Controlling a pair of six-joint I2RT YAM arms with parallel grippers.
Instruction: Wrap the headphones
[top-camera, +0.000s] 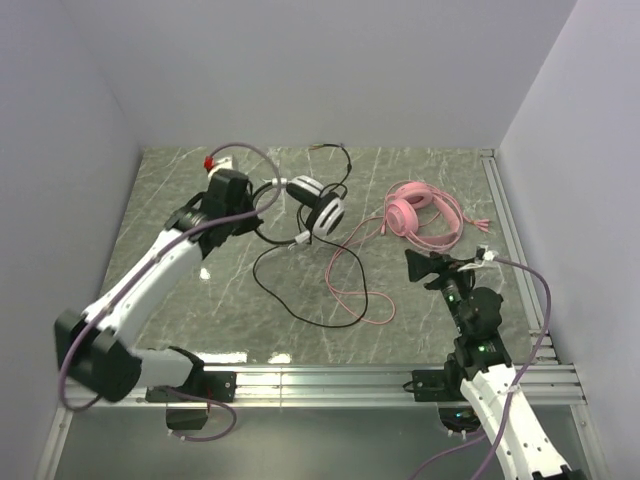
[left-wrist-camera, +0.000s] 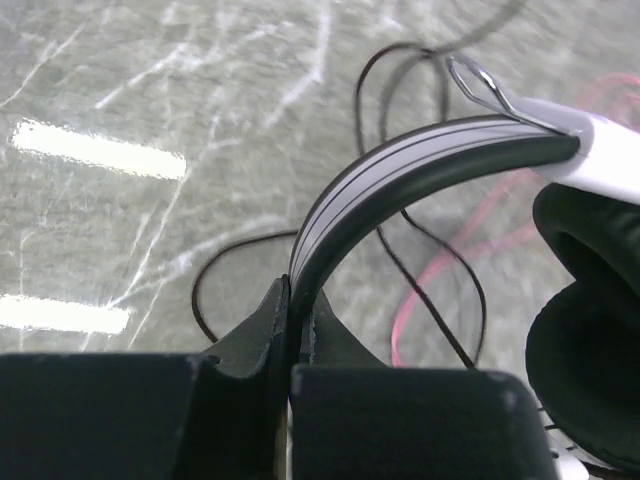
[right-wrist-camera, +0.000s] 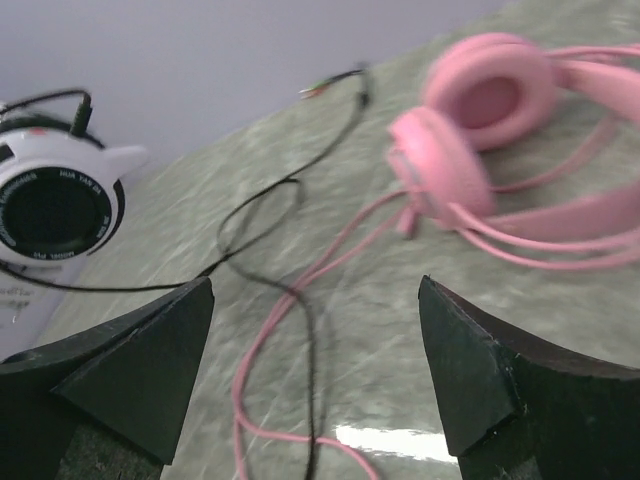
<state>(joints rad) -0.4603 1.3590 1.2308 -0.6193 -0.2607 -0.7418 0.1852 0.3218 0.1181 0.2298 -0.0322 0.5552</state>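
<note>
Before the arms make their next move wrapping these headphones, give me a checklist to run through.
1. Left gripper shut on the black and white headset, at its headband: ok.
2. Right gripper open and empty: ok.
3. Black cable untangled from pink cable: not ok, they cross.
4. Pink headset lying clear of both grippers: ok.
5. Grip firm enough for lifting: cannot tell.

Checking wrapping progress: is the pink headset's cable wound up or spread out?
Spread out. The pink cable trails in loose loops away from the pink headset, crossing the black cable.
</note>
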